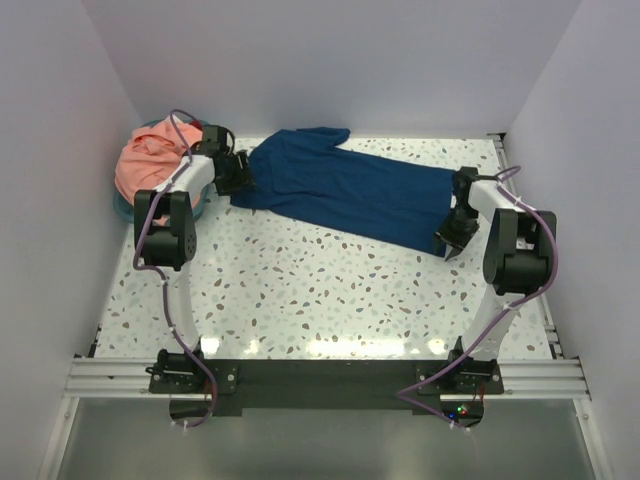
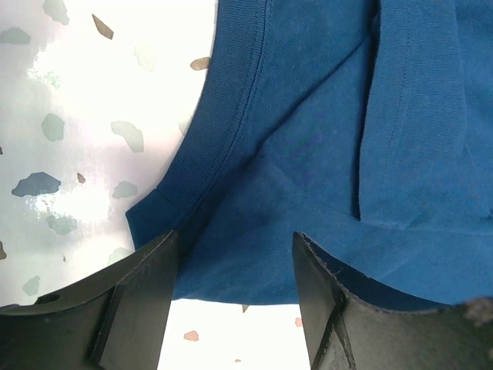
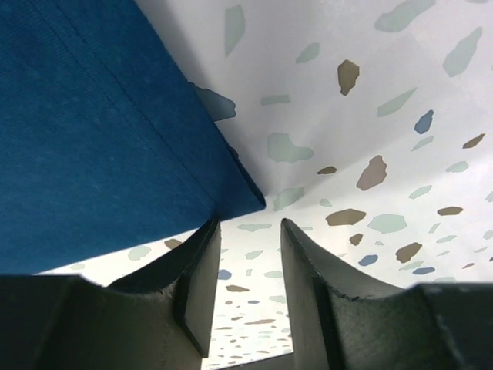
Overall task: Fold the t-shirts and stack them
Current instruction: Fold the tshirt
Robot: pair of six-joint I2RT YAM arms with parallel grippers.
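We see the navy t-shirt point(image 1: 350, 190) lying flat across the upper middle of the top view, and the salmon-pink t-shirt point(image 1: 150, 160) heaped in the teal basket point(image 1: 124, 208) at upper left. Our left gripper point(image 2: 235, 247) stands spread over the navy cloth's left end. Our right gripper point(image 3: 250, 227) is narrowly parted at its right corner, pinching nothing.

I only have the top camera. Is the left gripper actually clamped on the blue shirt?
Observer: No. The left wrist view shows the left gripper open, the blue t-shirt lying in the gap beside its ribbed neckband.
Operator: And the right one?
Observer: The right gripper is open too, with bare table between its fingers.
Operator: Where's the hem?
Observer: The hem corner lies just beyond its fingertips, not between them.
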